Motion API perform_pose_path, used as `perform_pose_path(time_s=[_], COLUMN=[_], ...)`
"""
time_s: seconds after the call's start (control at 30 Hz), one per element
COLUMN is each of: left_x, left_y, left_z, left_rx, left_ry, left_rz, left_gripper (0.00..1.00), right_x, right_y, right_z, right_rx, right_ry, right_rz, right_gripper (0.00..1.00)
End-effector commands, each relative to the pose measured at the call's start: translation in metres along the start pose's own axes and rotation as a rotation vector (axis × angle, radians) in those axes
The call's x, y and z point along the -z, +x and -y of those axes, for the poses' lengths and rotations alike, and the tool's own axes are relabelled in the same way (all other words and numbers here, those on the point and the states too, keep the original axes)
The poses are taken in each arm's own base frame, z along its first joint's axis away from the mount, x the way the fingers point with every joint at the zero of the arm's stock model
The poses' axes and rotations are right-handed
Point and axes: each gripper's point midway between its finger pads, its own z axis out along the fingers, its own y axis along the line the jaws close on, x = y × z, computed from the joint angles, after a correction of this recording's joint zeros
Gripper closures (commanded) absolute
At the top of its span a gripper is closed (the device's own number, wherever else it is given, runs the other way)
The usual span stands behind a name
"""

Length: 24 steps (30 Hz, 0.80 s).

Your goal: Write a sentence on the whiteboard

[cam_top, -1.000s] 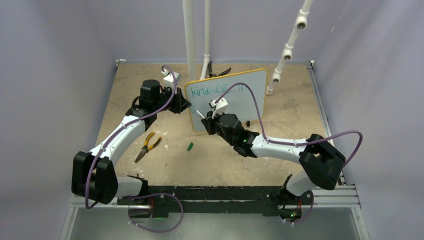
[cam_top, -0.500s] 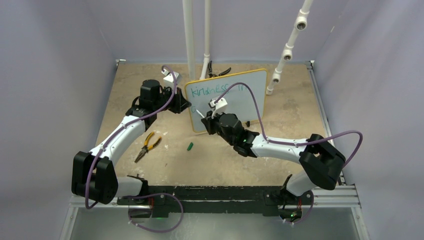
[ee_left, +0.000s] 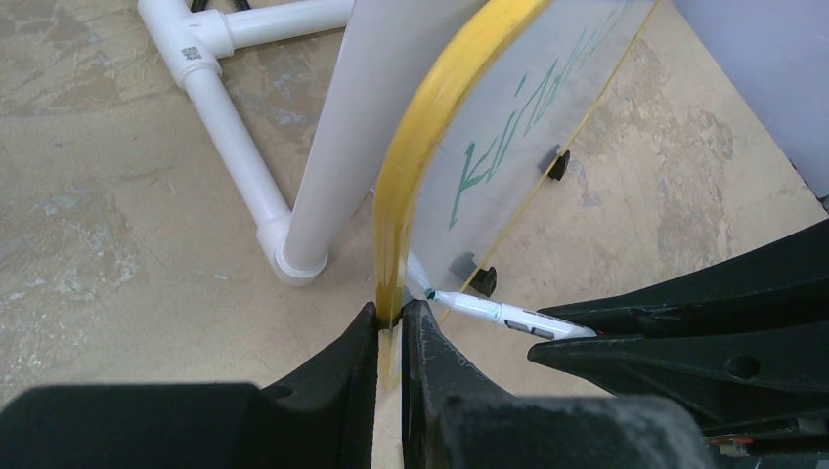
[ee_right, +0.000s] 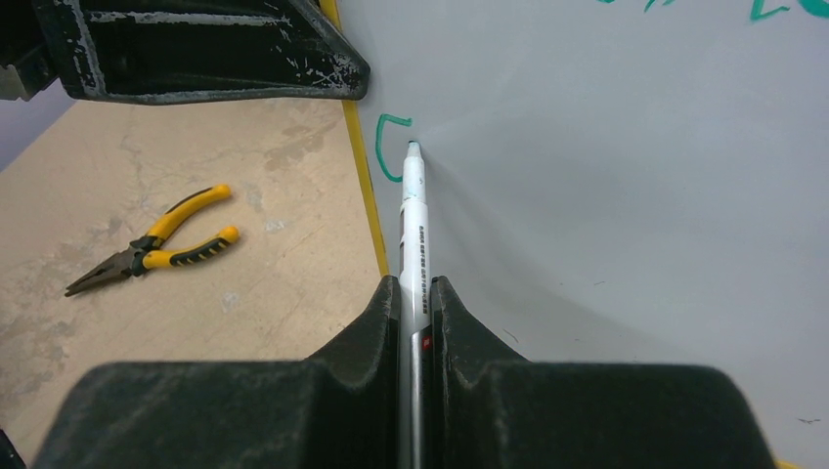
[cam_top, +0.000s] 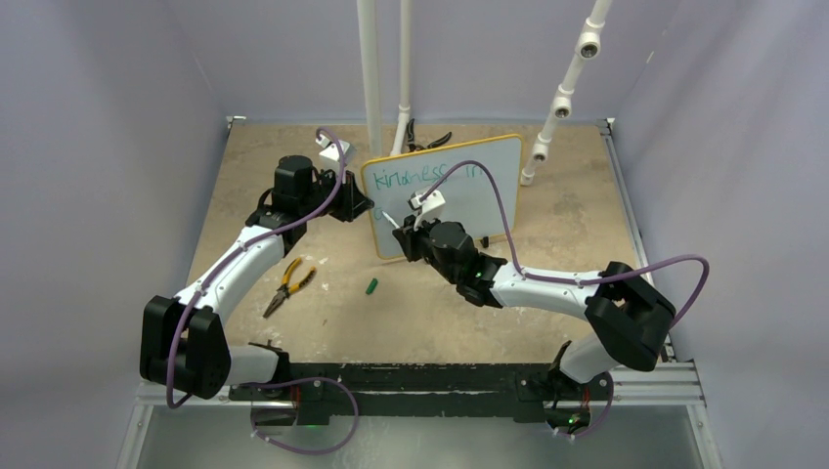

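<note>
The whiteboard point(cam_top: 445, 195) stands upright with its yellow frame point(ee_left: 430, 127) toward the left arm. My left gripper point(ee_left: 389, 318) is shut on the board's left edge point(cam_top: 370, 210). The sentence point(cam_top: 415, 178) runs in teal along the board's top, starting with "kindness" point(ee_left: 508, 137). My right gripper point(ee_right: 415, 288) is shut on a white marker point(ee_right: 413, 225). The marker's tip touches the board point(ee_right: 606, 195) low on its left side, beside a fresh teal curved stroke point(ee_right: 388, 147). In the left wrist view, the marker point(ee_left: 489, 311) reaches the board just past my left fingers.
Yellow-handled pliers point(cam_top: 288, 283) and a small green cap point(cam_top: 371, 286) lie on the table in front of the board. White PVC pipes point(cam_top: 371, 68) rise right behind it, with a pipe joint point(ee_left: 235, 127) at the base. Black pliers point(cam_top: 428, 140) lie behind the board.
The right gripper and marker have shifted only slightly on the board's lower left. The left arm has kept still, holding the frame.
</note>
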Motion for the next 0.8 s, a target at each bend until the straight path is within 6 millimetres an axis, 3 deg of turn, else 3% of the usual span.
perform_pose_path(time_s=[0.0,0.2,0.77], left_x=[0.001,0.002,0.002], left_y=[-0.014,-0.014,-0.015], left_z=[-0.003,-0.003,-0.002], left_rx=[-0.006,-0.005,-0.007], left_ry=[-0.023,-0.023,-0.024], left_rz=[0.043,0.043,0.046], left_gripper=[1.0,1.0,1.0], right_x=[-0.001,0.001,-0.003], right_y=[-0.052,-0.05,0.007], right_z=[0.01,0.011,0.015], right_rx=[-0.029,-0.034,-0.033], right_ry=[0.072,0.07,0.067], right_rz=[0.149,0.148,0.005], right_gripper=[1.0,1.0,1.0])
